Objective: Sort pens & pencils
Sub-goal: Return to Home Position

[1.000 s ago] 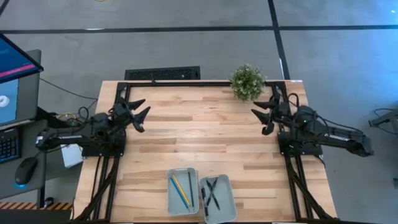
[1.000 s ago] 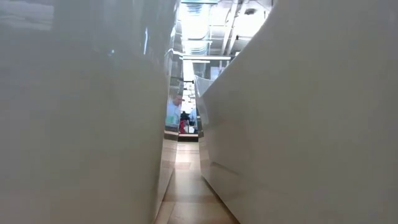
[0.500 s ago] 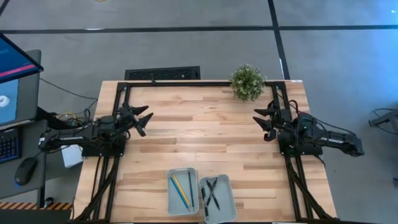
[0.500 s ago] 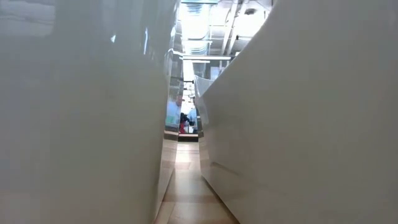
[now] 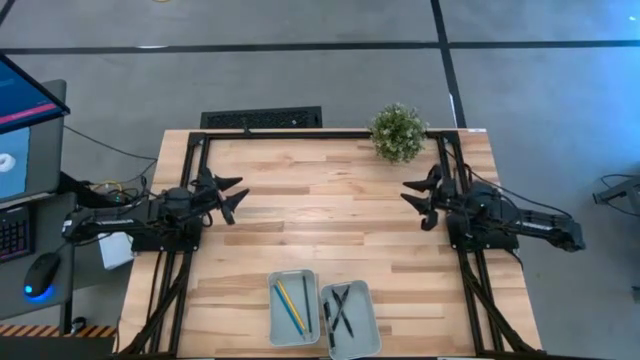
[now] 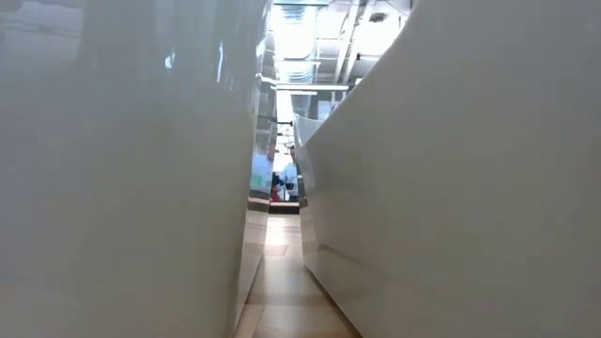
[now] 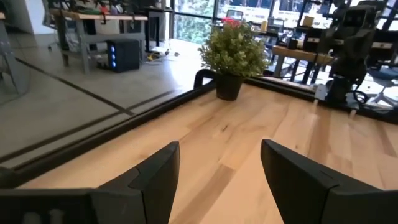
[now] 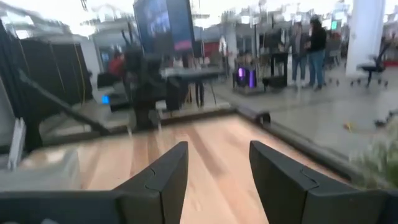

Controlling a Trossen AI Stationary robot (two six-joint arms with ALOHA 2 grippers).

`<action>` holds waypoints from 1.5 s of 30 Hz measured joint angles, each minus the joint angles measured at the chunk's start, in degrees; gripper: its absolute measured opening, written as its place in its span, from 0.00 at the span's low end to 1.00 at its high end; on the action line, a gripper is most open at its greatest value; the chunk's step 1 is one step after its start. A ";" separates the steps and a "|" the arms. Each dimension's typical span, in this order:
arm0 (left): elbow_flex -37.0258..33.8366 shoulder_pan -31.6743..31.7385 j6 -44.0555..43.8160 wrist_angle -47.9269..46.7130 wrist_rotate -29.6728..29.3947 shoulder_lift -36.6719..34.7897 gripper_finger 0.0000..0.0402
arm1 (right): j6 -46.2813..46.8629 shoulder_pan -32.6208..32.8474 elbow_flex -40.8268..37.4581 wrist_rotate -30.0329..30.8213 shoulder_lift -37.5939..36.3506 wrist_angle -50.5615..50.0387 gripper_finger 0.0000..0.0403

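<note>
Lying binned: crossed black pens (image 5: pixel 342 308), yellow-and-blue pencils (image 5: pixel 291 305); left claw (image 5: pixel 238 189), right claw (image 5: pixel 407 192) spread.

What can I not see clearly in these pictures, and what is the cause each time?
- High view: the pens in the right bin overlap and are too small to count.
- High view: one pen lies at that bin's left wall; inside or on the rim, too small to tell.
- Low view: pale walls close to the lens hide everything on the table.
</note>
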 joint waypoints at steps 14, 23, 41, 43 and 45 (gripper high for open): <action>0.44 -0.25 -0.46 -3.82 1.01 0.15 0.54 | 0.00 0.00 0.02 -0.14 0.44 -3.64 0.48; 0.44 -0.25 -0.31 -3.96 0.99 0.17 0.54 | 0.00 0.00 0.02 -0.10 0.44 -3.66 0.48; 0.42 -0.25 -0.20 -4.07 0.93 0.17 0.54 | 0.00 0.00 0.04 -0.01 0.44 -3.71 0.48; 0.42 -0.25 -0.22 -4.09 0.93 0.17 0.54 | -0.02 0.00 0.04 -0.01 0.44 -3.71 0.48; 0.42 -0.25 -0.22 -4.09 0.90 0.17 0.54 | -0.02 0.00 0.04 -0.01 0.44 -3.71 0.48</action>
